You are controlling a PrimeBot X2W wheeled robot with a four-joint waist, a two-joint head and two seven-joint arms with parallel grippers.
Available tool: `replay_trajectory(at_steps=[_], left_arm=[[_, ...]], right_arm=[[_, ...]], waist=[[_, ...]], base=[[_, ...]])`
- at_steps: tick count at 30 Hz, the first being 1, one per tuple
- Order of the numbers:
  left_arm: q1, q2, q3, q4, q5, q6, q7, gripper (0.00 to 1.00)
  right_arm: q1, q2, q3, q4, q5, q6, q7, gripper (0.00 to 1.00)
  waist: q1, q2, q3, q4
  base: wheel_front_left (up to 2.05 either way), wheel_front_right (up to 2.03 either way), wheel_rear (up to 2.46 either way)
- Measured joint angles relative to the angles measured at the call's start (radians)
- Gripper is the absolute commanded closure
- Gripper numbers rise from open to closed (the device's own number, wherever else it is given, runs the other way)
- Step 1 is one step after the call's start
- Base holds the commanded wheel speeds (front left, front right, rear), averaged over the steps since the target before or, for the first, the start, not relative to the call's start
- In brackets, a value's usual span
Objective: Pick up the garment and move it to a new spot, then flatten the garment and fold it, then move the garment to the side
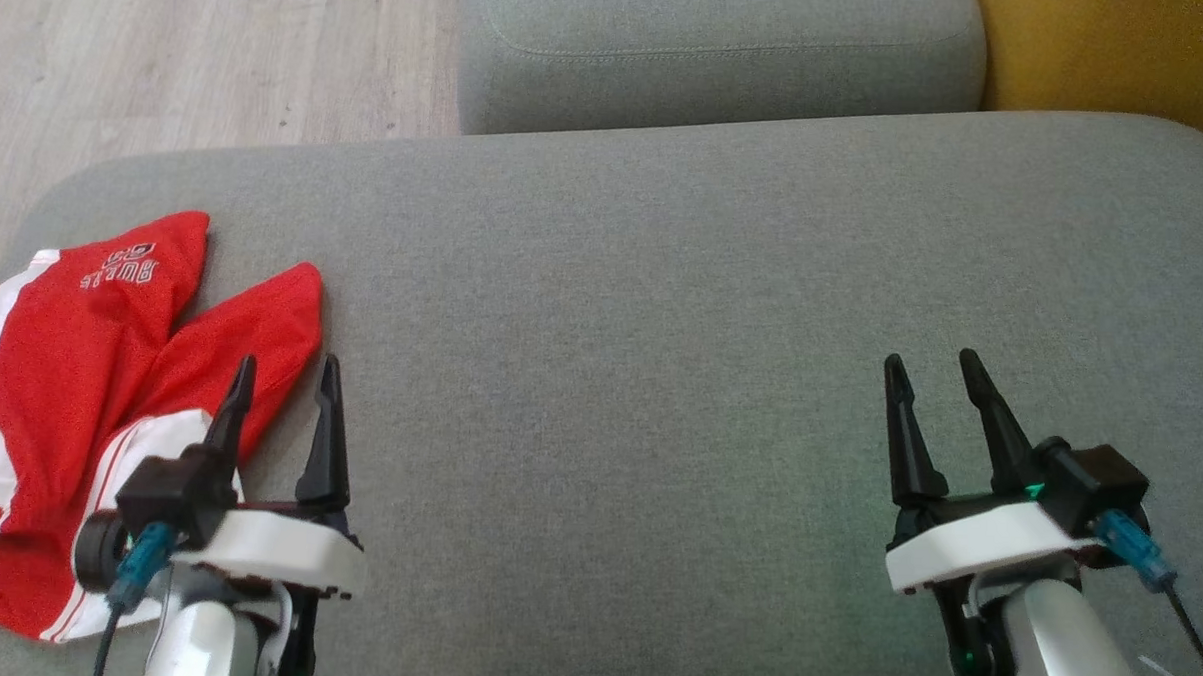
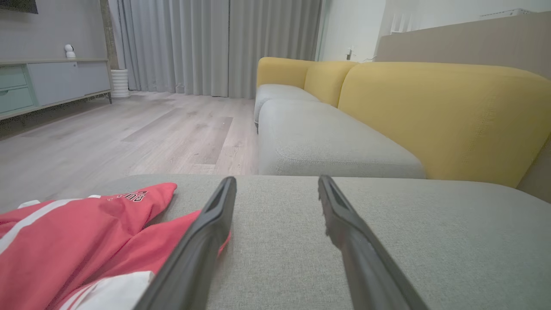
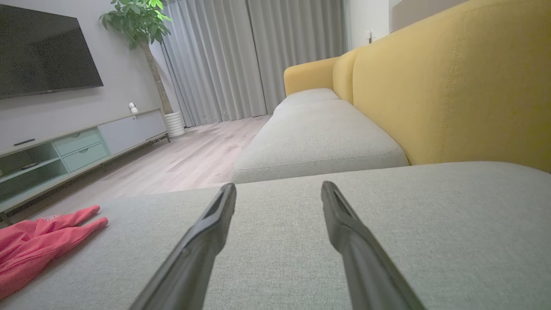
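A red garment [image 1: 60,359] with white stripes lies crumpled at the left end of a grey sofa cushion [image 1: 664,280]. It looks light, soft and floppy; a sleeve tip seems the easiest hold. The left gripper [image 1: 290,362] hangs wide open and empty at its edge. The right gripper [image 1: 931,358], equally open and empty, is well apart.

Soft, even light with no hard shadows. Head view slightly grainy. Wrist views bow at the edges; near fingers [image 2: 193,254] blurred.
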State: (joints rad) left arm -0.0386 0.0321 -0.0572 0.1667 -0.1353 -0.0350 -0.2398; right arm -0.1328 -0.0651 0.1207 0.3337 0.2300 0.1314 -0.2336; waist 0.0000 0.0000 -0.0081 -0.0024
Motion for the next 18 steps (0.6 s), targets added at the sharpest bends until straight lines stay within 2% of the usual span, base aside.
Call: replay_trajectory(at_steps=[6, 18], left_arm=[[-0.013, 0.000, -0.007, 0.001, 0.055, 0.001, -0.010, 0.00], [-0.013, 0.000, -0.010, 0.002, 0.053, 0.001, -0.010, 0.00]], right_arm=[[-0.001, 0.000, 0.001, 0.000, -0.051, 0.000, -0.014, 0.00], [-0.001, 0.001, 0.000, 0.000, -0.055, 0.000, -0.014, 0.00]], waist=[[0.0000, 0.0000, -0.001, -0.001], [0.0000, 0.0000, -0.001, -0.002]], base=[[0.00, 0.00, 0.00], [0.00, 0.00, 0.00]])
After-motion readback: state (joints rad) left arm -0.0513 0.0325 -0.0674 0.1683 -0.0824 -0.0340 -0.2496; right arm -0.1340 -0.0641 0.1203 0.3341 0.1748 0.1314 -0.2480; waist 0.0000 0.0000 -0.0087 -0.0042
